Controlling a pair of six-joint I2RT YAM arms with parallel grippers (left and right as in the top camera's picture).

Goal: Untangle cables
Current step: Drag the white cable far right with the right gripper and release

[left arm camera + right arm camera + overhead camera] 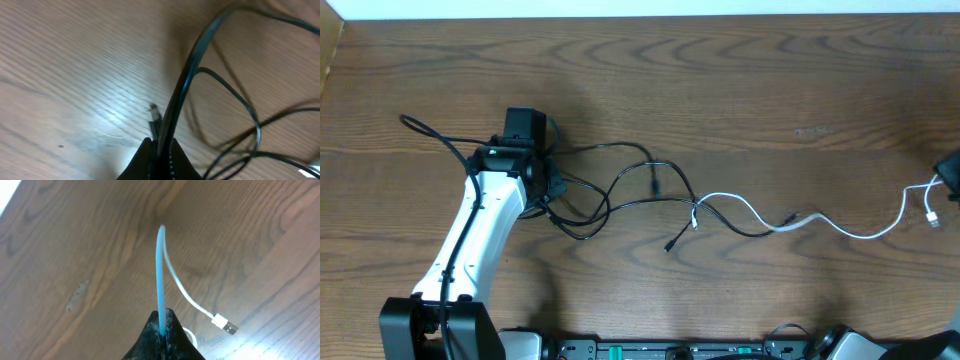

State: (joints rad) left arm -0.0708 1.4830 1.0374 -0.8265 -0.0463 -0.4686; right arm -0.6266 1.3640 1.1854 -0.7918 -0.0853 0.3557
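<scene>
Left tool [161,149] pinches a black cable [186,75] from the tangle [655,195] on the counter [740,80]; right tool [163,322] clamps the white cable [160,270] at the far edge. Pulling apart could tighten the tangle where white crosses black
</scene>
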